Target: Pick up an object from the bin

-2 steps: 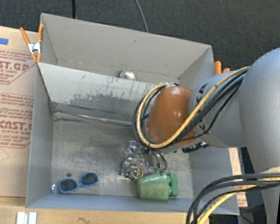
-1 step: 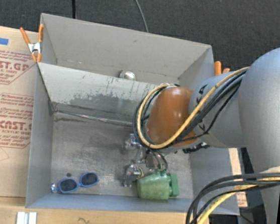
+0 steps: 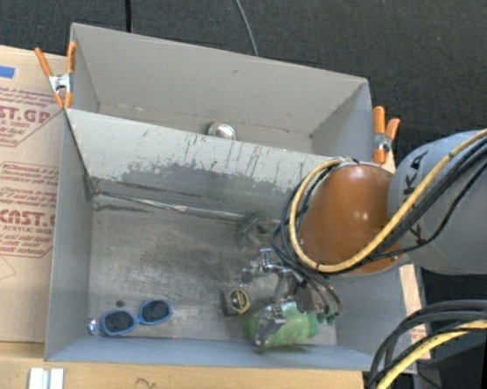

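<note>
My gripper (image 3: 267, 300) reaches down into the bin's front right corner, its metal fingers spread over the floor. A crumpled green soft thing (image 3: 290, 329) lies right under and beside the lower finger, touching it. A small round black-and-brass thing (image 3: 238, 300) sits just left of the fingers. No thing shows between the fingers.
Blue sunglasses (image 3: 134, 318) lie at the front left of the bin floor. A small silver round thing (image 3: 223, 130) rests at the top of the bin's back wall. The arm's orange cover and cables hang over the right side.
</note>
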Available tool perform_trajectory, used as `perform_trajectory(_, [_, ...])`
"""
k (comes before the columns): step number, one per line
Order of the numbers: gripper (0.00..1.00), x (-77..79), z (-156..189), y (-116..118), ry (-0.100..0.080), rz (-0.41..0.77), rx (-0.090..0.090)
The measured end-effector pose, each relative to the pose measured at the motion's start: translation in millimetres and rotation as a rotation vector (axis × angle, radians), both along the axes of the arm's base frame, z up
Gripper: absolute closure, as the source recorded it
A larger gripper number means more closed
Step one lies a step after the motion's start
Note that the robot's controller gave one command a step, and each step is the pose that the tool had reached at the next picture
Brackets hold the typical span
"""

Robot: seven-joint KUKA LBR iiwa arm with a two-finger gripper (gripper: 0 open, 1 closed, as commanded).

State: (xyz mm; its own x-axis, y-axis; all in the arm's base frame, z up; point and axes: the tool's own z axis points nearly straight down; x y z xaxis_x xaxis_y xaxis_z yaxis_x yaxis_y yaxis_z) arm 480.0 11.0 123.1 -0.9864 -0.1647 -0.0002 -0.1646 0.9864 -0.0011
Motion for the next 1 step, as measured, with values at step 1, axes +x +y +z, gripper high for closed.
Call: perform_trajectory(1, [0.0, 2.1, 62.1, 21.1, -0.006, 0.077, 0.002])
